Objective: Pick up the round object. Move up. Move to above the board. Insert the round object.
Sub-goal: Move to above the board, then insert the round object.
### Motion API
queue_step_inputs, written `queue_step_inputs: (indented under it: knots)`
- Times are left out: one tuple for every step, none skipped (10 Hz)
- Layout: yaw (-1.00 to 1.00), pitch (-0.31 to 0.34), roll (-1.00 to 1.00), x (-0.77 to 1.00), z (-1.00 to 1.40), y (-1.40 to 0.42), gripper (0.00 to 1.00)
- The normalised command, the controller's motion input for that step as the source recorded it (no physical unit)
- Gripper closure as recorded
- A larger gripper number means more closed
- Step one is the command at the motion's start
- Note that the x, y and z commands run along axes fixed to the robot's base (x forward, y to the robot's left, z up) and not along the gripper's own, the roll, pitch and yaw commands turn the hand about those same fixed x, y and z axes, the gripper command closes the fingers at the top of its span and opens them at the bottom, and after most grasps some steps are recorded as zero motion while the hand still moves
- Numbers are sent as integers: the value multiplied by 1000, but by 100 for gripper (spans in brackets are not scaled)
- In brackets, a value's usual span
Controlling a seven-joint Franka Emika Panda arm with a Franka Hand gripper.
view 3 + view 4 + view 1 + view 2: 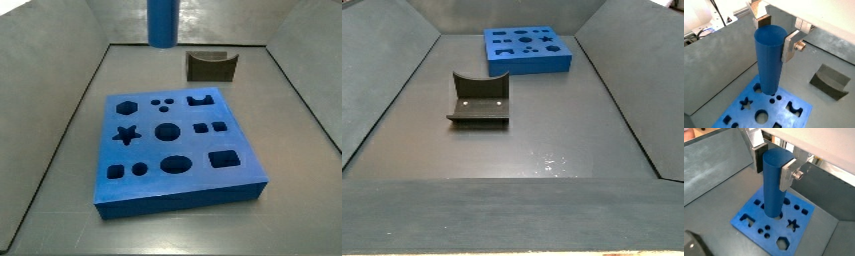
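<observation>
My gripper (774, 37) is shut on the top part of the round object (769, 60), a tall smooth blue cylinder held upright; both wrist views show it (774, 183) between the silver fingers (787, 174). The board (747, 112), a thick blue block with dark shaped holes, lies on the floor below it (761, 225). In a side view only the cylinder's lower end (162, 22) shows, hanging in the air well above the board (174, 145); the gripper is out of that view. The board also shows at the far end in a side view (527, 48), where the cylinder is out of view.
A dark olive notched block (211, 66) stands on the floor beyond the board, also seen in a wrist view (831, 80) and a side view (480, 100). Grey sloping walls (80, 90) enclose the floor on all sides.
</observation>
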Motion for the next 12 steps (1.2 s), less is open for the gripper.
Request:
queue_step_inputs:
  knots:
    - [11,87,70,136,47,-173,100]
    - [0,0,0,0,-14,-34,100]
    - [43,-260,-31,-74,-343,-89,100]
    - [0,-3,37,0,-71,0,100]
    - [0,-331,0,0,-926,-214,100]
    - [0,-180,0,160,-1000,-343,100]
    - [0,-191,89,46,-1000,-286,100]
    - [0,-166,66,0,-1000,-269,100]
    - [0,-426,0,-83,-491,-31,100]
    - [0,0,-6,0,0,0,100]
    - [0,-123,97,-154,-751,-83,100]
    - [-3,-6,303,-249,-943,-197,100]
